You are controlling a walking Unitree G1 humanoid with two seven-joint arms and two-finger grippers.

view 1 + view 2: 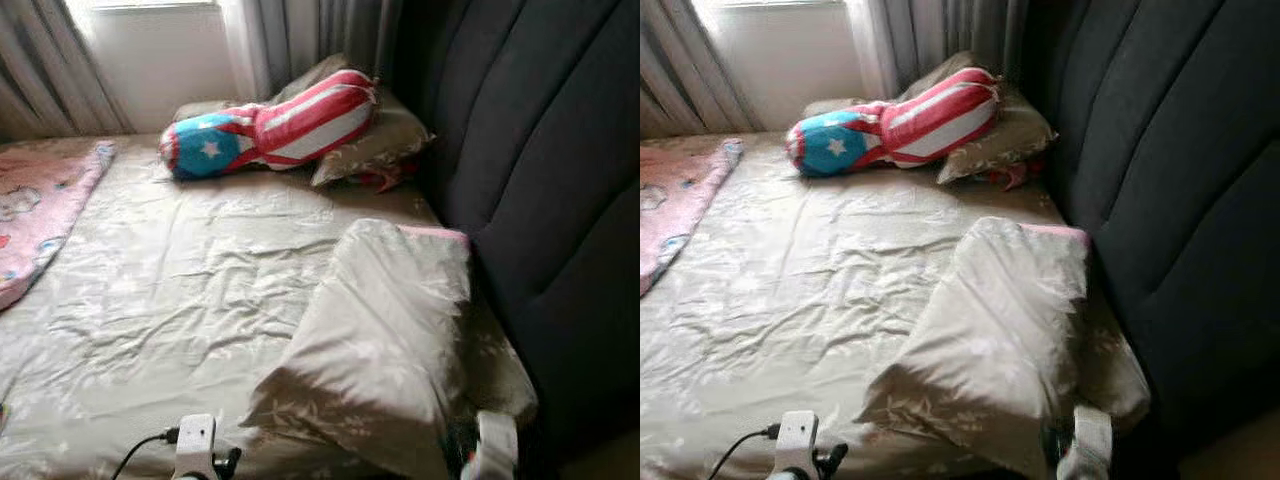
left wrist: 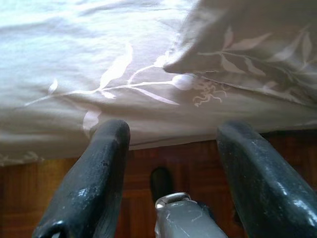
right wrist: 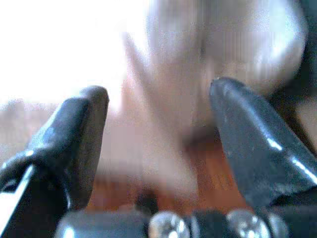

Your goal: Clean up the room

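A beige leaf-patterned pillow (image 1: 385,340) lies tilted at the near right of the bed, against the dark headboard (image 1: 545,170). A red, white and blue star bolster (image 1: 270,128) rests on another beige pillow (image 1: 375,140) at the far end. A pink blanket (image 1: 40,205) lies on the left side. My left gripper (image 2: 171,144) is open, held low just off the bed's near edge, by the near pillow's corner (image 2: 198,59). My right gripper (image 3: 158,124) is open too, with the blurred pillow beyond its fingers. Both wrists (image 1: 195,445) (image 1: 495,445) show at the bottom edge.
The wrinkled beige sheet (image 1: 190,290) covers the mattress. Grey curtains (image 1: 40,60) and a bright window (image 1: 155,50) stand behind the bed. Wooden floor (image 2: 29,198) lies below the mattress edge.
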